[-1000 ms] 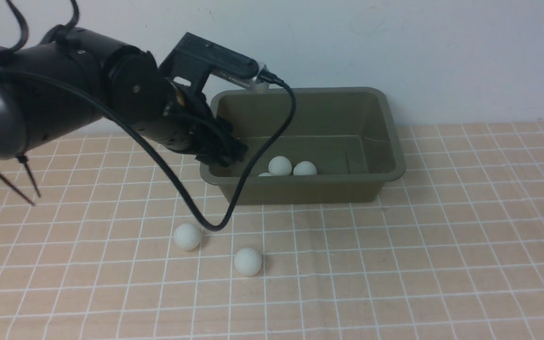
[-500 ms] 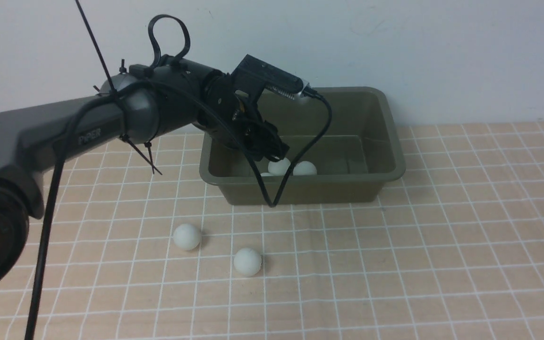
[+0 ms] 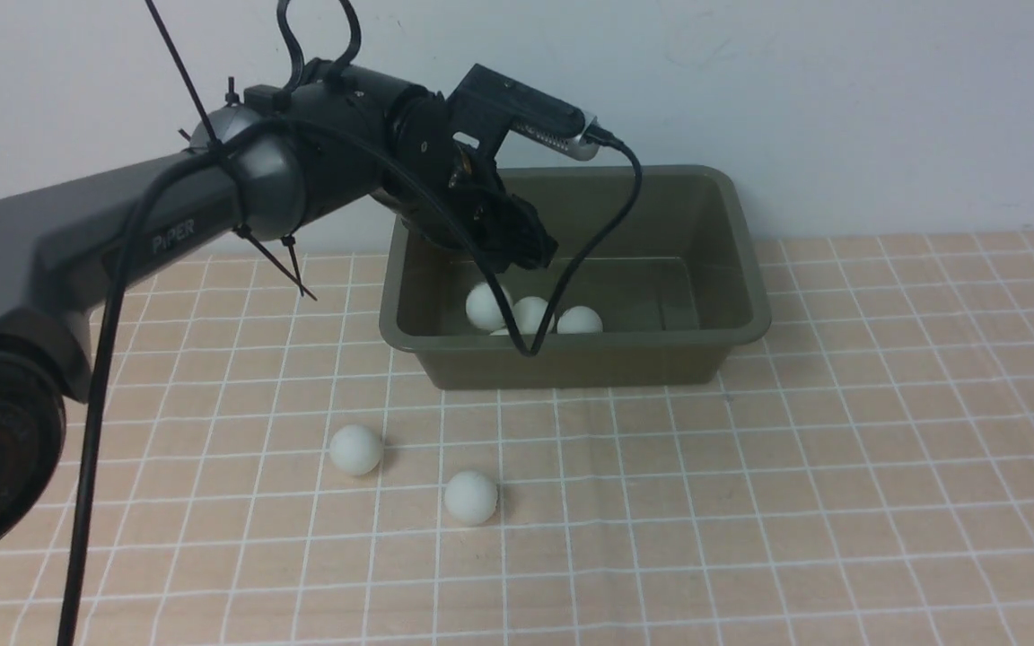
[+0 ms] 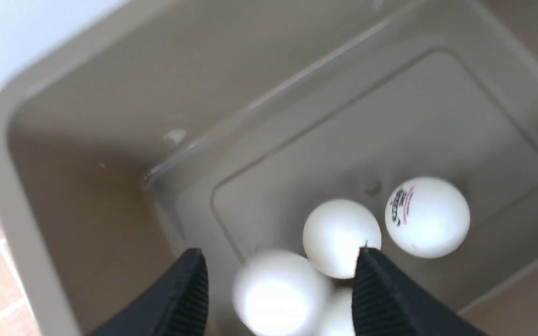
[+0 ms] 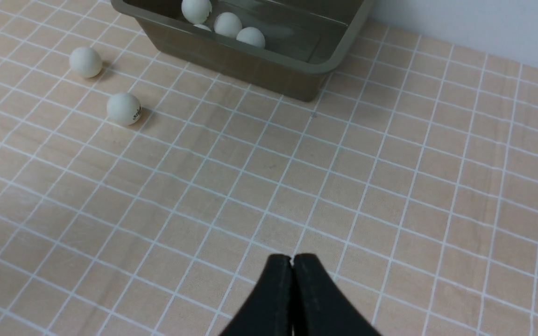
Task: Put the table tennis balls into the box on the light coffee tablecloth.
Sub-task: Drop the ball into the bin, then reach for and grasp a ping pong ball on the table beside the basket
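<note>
risk 1: blurred ball (image 4: 280, 291) below the left end effector (image 4: 279, 254) reads as falling. It is light, so it could bounce off the balls under it and hop the box (image 3: 589, 363) near wall.
risk 2: cable (image 3: 638, 179) from the wrist camera loops down to the box's near rim. My guess is that a careless pull-out could snag the rim and drag the box.
risk 3: two loose balls sit on the flat tablecloth (image 3: 750, 493). An off-centre finger touch would likely roll them toward the table's near edge.
left end effector: fingers spread wide, nothing pinched, gap on both sides of the blurred ball. It hangs over the box's left half.
right end effector (image 5: 292, 257): fingers pressed together, empty, above bare tablecloth.
box: at the table's far edge, roughly mid-width.
balls in box: four show: the blurred ball, plain ball (image 4: 341, 233), printed ball (image 4: 428, 217), one mostly hidden (image 4: 339, 312).
balls out: left ball (image 3: 356, 449) and right ball (image 3: 470, 497), near each other but apart, off the box's near-left corner.
left to do: those two, by my read.
</note>
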Tool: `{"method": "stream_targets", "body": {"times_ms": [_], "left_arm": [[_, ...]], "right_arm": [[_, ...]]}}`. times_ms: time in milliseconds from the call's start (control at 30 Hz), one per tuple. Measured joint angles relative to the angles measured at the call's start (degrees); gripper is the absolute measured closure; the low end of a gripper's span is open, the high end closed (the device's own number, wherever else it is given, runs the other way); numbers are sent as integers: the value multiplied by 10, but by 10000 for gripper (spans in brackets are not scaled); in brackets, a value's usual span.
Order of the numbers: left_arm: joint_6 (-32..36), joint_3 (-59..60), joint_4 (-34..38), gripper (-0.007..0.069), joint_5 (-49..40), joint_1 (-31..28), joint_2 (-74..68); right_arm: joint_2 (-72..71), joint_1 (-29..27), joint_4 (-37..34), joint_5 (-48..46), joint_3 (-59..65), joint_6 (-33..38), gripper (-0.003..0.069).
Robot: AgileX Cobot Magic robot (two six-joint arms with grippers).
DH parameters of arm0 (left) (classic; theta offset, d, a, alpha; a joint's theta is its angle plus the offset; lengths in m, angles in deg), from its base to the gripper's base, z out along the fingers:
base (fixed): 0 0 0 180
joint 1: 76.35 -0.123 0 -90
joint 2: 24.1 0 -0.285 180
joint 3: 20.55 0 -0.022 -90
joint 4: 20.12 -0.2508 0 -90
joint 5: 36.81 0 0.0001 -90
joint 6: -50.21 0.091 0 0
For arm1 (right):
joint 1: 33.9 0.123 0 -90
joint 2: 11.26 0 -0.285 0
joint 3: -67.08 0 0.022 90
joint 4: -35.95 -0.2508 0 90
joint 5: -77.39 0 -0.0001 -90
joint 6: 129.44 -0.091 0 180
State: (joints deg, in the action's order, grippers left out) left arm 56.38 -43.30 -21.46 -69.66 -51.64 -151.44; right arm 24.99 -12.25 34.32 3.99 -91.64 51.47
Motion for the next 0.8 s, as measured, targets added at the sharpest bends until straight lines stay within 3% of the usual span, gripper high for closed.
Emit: {"method": "stream_targets", "body": {"times_ms": [200, 400, 600, 800], "left_arm": [[0, -3, 0, 249, -27, 0, 0], [0, -34, -30, 241, -141, 0, 16], [-27, -43, -106, 241, -280, 0, 83], [-34, -12, -107, 239, -359, -8, 100]], "right_arm": [[0, 0, 0, 0, 0, 9, 676], [0, 0, -1, 0, 0, 14, 676], [0, 0, 0, 0, 0, 15, 676], [0, 0, -1, 0, 0, 18, 676]]}}
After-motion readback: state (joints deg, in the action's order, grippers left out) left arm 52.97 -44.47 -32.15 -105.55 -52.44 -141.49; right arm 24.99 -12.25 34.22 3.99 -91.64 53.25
